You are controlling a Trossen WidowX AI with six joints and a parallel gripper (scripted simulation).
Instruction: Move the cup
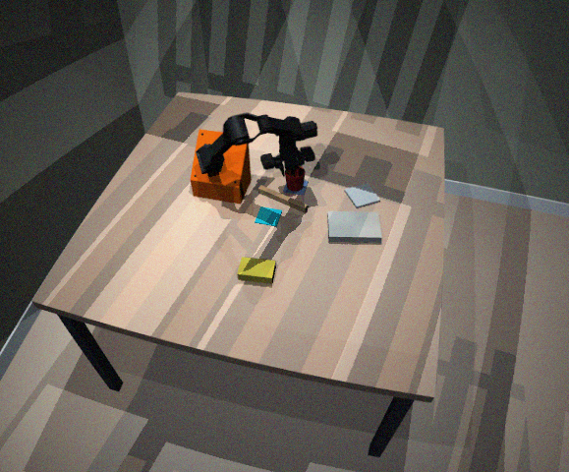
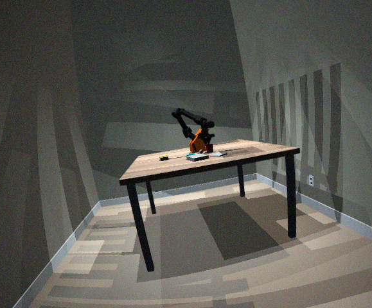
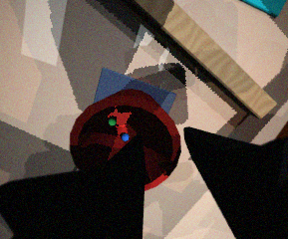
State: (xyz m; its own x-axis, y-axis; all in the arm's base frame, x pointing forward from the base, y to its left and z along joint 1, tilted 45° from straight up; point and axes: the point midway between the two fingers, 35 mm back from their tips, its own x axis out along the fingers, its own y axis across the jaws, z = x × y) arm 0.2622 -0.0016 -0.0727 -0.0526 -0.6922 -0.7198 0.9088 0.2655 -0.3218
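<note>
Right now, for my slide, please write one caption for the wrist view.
Open gripper straddling the rim of a round dark red cup with two marbles, standing on a blue square pad.
</note>
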